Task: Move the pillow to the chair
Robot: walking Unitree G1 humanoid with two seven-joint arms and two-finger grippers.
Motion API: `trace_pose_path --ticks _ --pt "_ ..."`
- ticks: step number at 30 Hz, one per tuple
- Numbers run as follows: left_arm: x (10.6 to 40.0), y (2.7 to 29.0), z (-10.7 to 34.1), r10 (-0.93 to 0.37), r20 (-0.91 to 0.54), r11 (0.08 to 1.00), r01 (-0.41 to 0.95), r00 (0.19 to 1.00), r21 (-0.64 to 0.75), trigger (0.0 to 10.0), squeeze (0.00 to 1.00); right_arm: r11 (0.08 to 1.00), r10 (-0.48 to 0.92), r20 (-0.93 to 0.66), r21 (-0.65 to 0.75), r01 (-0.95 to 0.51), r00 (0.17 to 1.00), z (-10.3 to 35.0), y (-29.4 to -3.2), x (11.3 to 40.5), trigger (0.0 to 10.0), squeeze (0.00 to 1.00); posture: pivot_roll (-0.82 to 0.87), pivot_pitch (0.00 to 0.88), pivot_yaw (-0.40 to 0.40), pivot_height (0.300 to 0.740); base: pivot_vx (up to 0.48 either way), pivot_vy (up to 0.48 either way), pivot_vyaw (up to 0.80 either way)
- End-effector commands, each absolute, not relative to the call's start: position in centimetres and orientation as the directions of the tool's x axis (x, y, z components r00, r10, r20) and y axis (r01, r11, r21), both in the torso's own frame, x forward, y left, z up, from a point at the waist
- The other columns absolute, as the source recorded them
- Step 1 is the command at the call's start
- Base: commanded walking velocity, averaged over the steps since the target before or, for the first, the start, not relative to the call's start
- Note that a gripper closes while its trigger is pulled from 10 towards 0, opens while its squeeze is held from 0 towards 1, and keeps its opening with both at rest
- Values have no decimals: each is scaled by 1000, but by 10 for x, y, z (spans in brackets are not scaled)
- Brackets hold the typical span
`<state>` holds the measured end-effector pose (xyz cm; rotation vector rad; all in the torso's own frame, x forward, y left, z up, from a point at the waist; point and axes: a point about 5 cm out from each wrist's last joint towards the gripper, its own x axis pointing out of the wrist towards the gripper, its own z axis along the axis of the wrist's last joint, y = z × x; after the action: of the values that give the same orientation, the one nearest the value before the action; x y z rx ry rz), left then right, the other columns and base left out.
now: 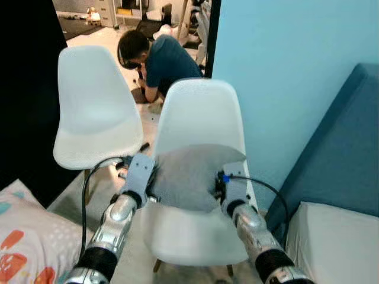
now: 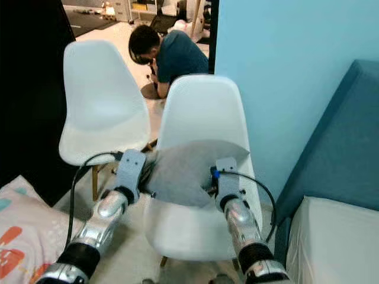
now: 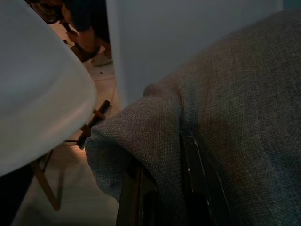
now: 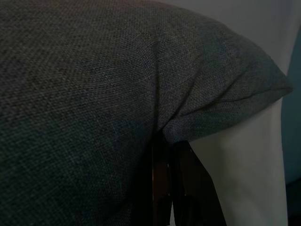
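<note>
A grey fabric pillow (image 1: 188, 173) hangs between my two grippers, just above the seat of the nearer white shell chair (image 1: 201, 109) and in front of its backrest. My left gripper (image 1: 151, 178) is shut on the pillow's left edge. In the left wrist view its black fingers (image 3: 137, 197) pinch a fold of the grey cloth (image 3: 225, 108). At the pillow's right edge, my right gripper (image 1: 218, 187) is shut on the fabric. The right wrist view shows its dark fingers (image 4: 160, 188) tucked under a crease of the pillow (image 4: 94, 94).
A second white chair (image 1: 95, 106) stands to the left. Behind the chairs a person (image 1: 161, 59) crouches on the floor. The blue wall (image 1: 284, 59) and a blue sofa (image 1: 346, 148) with a white cushion (image 1: 337, 242) are on the right. A patterned pillow (image 1: 23, 236) lies bottom left.
</note>
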<state>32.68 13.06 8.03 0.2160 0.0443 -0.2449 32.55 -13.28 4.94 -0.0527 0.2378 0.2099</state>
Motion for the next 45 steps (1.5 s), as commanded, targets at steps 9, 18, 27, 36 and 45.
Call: trace_pose_path --ticks 9,18,27,36,45 --pt "332 118 93 -343 -17 885 329 939 328 10000 0 978 206 -135 -8 -209 969 68 -132 335 10000 0 -40 83 -4 590 0 0 0" --pt "345 126 114 -284 77 901 239 956 361 10000 0 974 224 -86 -13 -226 971 82 -129 344 10000 0 -42 113 -17 585 0 0 0" --pt "349 140 120 -208 109 843 122 972 524 10000 0 939 340 -34 -49 -341 940 94 -113 351 10000 0 -38 168 -28 565 0 0 0" --pt "332 137 72 -235 -115 827 260 965 499 10000 0 909 356 -205 -153 -389 912 70 -110 345 10000 0 -36 172 -40 565 0 0 0" --pt "320 135 45 -273 -271 820 370 923 436 10000 1000 917 367 -181 -95 -388 912 67 -115 341 10000 1000 -45 150 -37 565 0 0 0"
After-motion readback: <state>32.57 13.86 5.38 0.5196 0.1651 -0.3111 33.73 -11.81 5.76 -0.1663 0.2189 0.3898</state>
